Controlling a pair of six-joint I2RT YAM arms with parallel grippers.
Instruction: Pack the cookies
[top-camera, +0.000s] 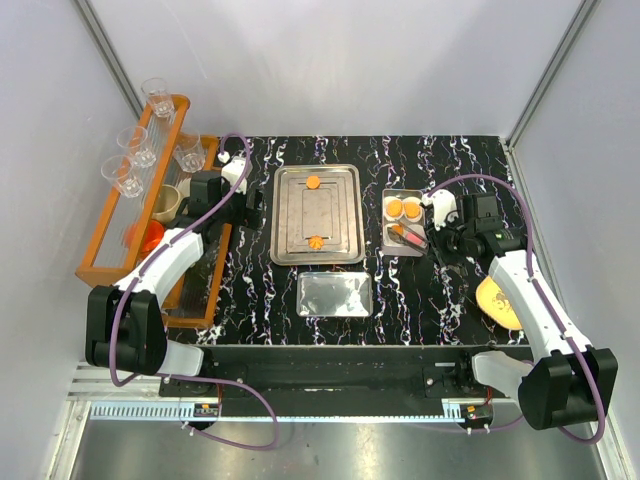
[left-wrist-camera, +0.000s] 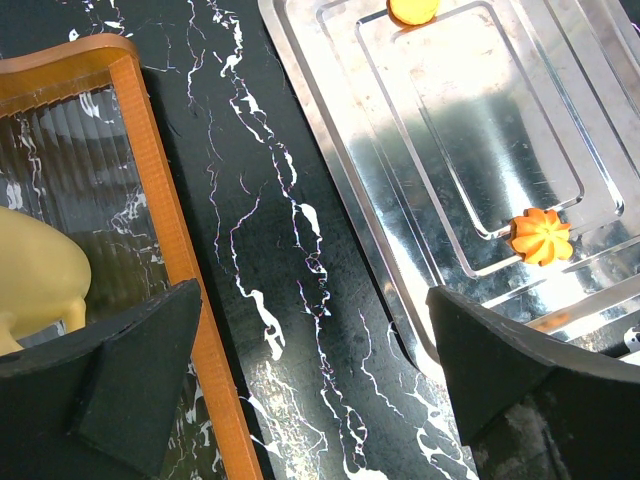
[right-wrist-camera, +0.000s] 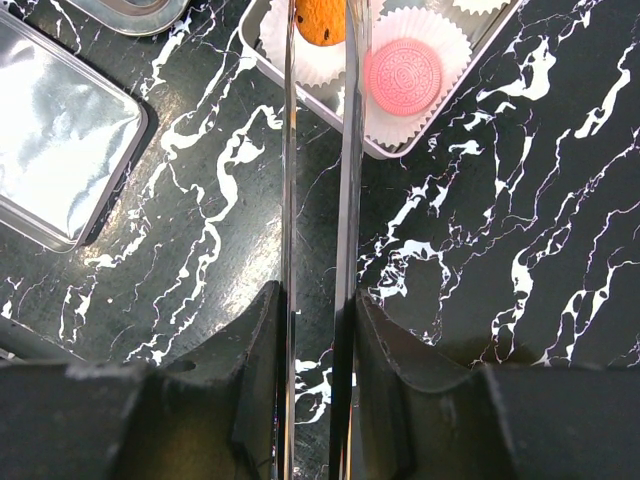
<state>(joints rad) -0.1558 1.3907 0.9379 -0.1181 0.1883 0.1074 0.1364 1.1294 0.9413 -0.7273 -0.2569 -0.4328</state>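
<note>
Enclosing black white-veined tabletop (top-camera: 400, 290), pale walls (top-camera: 330, 60); left gripper (left-wrist-camera: 315, 380) gaping, right gripper (right-wrist-camera: 315, 330) clamping tweezers (right-wrist-camera: 352, 150)

A black, white-veined bench (top-camera: 400, 290) carries a large steel tray (top-camera: 340, 215) at its centre. A flat steel lid (top-camera: 334, 295) lies just beside the tray at 6 o'clock. At the tray's 3 o'clock sits a small steel tin (top-camera: 386, 228) lined with white paper cups (right-wrist-camera: 452, 95), and thin steel tweezers (right-wrist-camera: 350, 180) point at it. At the bench's 9 o'clock a wooden rack (top-camera: 100, 272) holds clear glasses (top-camera: 158, 97) and a cream mug (top-camera: 166, 203). A yellow-orange lump (top-camera: 497, 300) lies at 4 o'clock.

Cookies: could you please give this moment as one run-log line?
left gripper open beside metal tray | right gripper shut on tongs, tips over tin | metal tray: round cookie, flower cookie | tin: pink cookie in cup
</note>
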